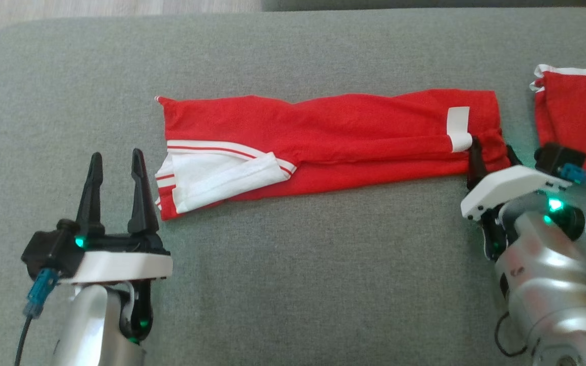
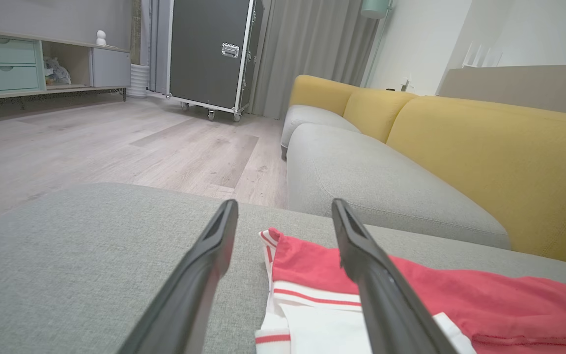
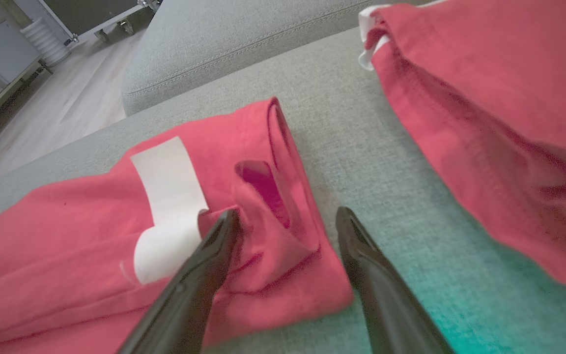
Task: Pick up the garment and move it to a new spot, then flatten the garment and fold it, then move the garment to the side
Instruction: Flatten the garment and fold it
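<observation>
The garment is red with white trim and lies folded into a long strip across the grey cushion. A white label sits near its right end. My left gripper is open, just left of the garment's white-striped left end, touching nothing. My right gripper is open at the garment's near right corner. One finger rests on the cloth beside the label, and the other is over bare cushion just past the edge.
A second red piece of clothing with white trim lies at the cushion's right edge, close to my right arm. Beyond are a grey-and-yellow sofa, wooden floor and a black wheeled case.
</observation>
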Tool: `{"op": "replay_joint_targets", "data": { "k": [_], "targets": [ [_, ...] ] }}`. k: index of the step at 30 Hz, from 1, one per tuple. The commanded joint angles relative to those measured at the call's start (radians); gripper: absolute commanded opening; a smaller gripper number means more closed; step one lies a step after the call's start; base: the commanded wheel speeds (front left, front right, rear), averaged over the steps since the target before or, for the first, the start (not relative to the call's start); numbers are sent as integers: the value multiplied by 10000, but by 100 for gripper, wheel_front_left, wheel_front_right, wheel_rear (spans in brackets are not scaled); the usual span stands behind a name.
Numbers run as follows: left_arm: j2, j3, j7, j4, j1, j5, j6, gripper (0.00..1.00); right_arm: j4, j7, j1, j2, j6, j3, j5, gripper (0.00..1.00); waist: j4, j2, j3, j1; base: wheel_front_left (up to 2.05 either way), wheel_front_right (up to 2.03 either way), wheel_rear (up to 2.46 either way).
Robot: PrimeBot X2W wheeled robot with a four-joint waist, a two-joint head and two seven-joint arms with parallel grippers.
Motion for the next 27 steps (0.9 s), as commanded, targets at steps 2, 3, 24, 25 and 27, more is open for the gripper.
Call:
{"op": "replay_joint_targets", "data": {
  "k": [2,3,24,25,27],
  "targets": [
    [88,289,-51,-264,-422,111,-37,100,-15,80,-340,94,-7,287,-101,100,9,0,83,-1,0,0,0],
    [83,317,-51,-257,-449,117,-41,100,24,103,-375,94,-7,370,-115,100,-1,0,111,-1,0,0,0],
    [-29,732,-51,-233,-75,139,-69,100,-1454,-156,-378,-548,-7,-546,-1673,0,-526,0,-705,-1,0,0,0],
    [-32,735,-51,-247,-35,133,-69,100,-1559,-156,-338,-582,-7,-734,-1839,0,-547,0,-762,-1,0,0,0],
    [-37,695,-51,-275,39,127,-69,100,-1689,-156,-271,-568,-7,-1064,-2155,0,-573,0,-879,-1,0,0,0]
  ]
}}
